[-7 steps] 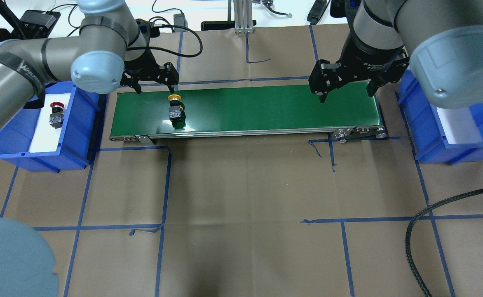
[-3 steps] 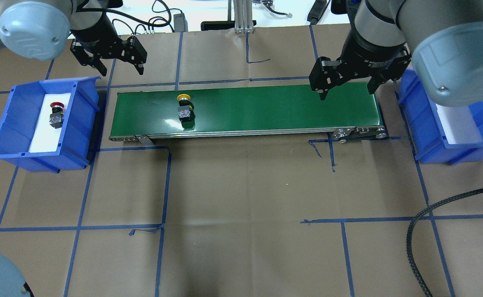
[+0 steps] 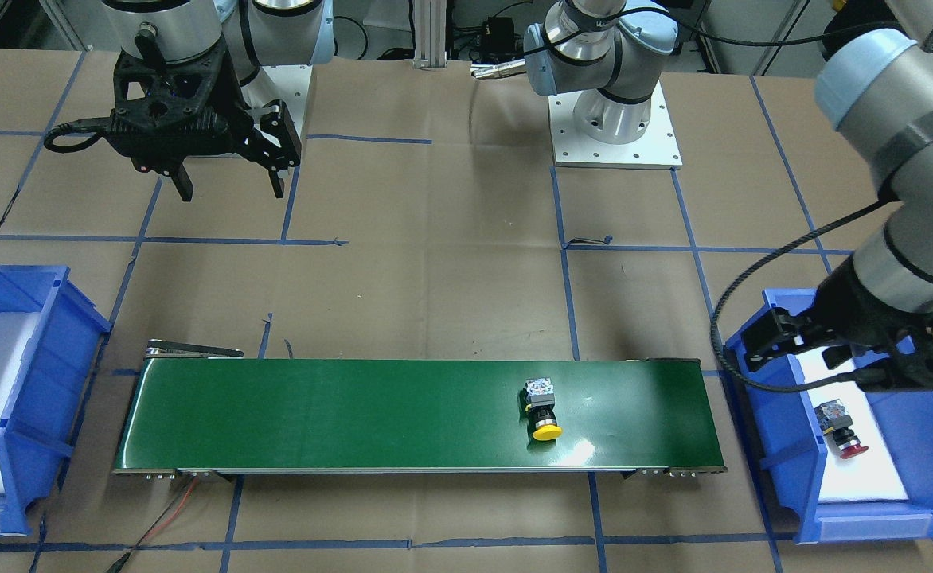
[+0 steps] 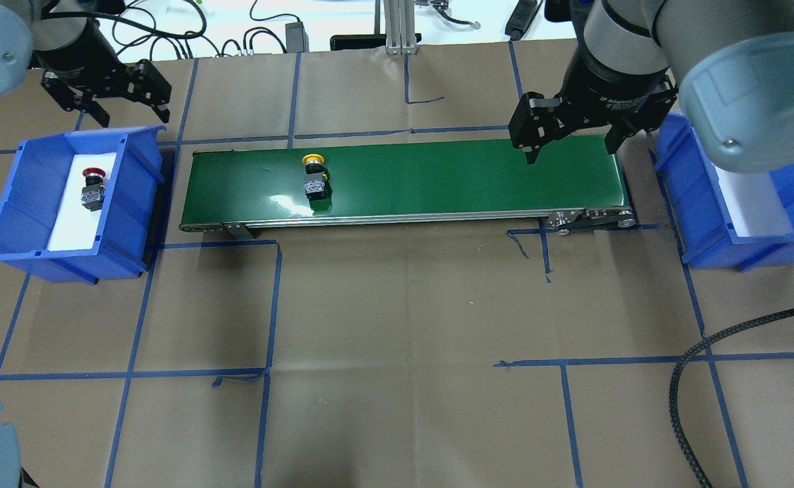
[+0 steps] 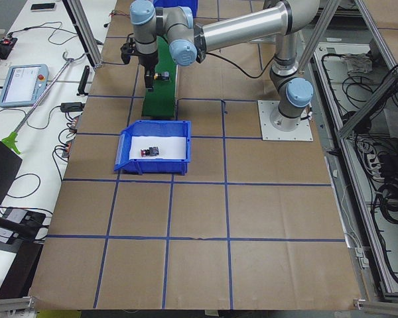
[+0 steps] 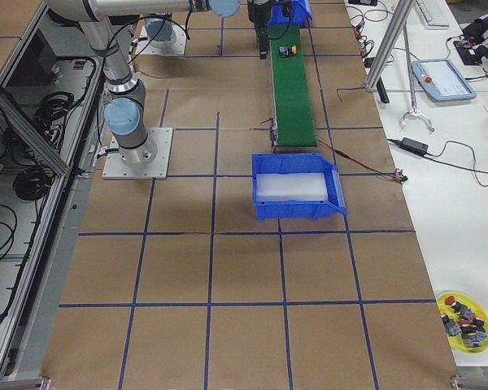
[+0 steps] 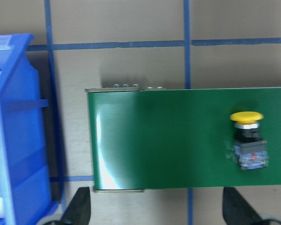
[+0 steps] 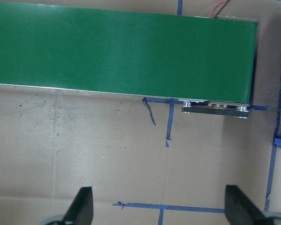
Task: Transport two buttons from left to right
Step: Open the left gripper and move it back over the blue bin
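A: Position of the red mushroom-capped push-button point(image 4: 92, 188)?
B: On the white liner in the left blue plastic bin point(image 4: 133, 193); long axis near-far, cap far; left gripper point(image 4: 135, 112), the nearer one, hovers past the far rim, fingers spread, empty.
A: Yellow-capped button point(image 4: 314, 177)?
B: Lying on the smooth green belt point(image 4: 437, 176), left part; right gripper point(image 4: 573, 156) wide apart, empty, over the right end.

table point(image 4: 397, 305) — brown paper, taped grid | green conveyor point(image 4: 437, 179) | left blue bin point(image 4: 65, 266) | right blue bin point(image 4: 698, 217) — beside its ends

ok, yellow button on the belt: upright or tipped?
Tipped. The yellow button lies on its side on the green belt, cap and body both in profile.
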Robot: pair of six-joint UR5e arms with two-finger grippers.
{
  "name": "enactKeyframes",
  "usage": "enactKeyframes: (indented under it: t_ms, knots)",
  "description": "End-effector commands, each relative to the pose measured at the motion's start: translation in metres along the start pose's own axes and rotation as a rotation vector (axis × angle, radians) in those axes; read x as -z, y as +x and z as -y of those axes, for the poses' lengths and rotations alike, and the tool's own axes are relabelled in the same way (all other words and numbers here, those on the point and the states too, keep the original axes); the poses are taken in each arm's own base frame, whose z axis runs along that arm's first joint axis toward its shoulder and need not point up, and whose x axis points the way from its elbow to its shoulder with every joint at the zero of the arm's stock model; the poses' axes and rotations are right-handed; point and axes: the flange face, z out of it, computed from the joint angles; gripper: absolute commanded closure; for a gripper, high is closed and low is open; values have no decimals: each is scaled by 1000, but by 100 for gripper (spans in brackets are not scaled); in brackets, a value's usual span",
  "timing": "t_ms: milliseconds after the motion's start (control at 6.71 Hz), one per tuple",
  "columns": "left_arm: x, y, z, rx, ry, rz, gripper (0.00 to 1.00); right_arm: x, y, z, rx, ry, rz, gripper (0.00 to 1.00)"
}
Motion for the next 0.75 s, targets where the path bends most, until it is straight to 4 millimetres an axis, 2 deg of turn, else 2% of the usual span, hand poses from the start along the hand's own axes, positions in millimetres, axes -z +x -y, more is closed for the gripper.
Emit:
enactKeyframes:
  t_ms: [0, 149, 447, 596]
  knots:
    - [-15, -101, -5, 14, -13, -1, 0, 0, -1, 0, 2, -1, 0, 0]
    - [-25, -126, -7, -7, -23, -2, 0, 1, -1, 0, 0, 0, 2, 0]
    - [-35, -139, 15, -10, 16, 16, 0, 2, -1, 0, 0, 5, 2, 0]
    - [-47, -146, 26, -9, 7, 13, 0, 1, -1, 0, 0, 3, 0, 0]
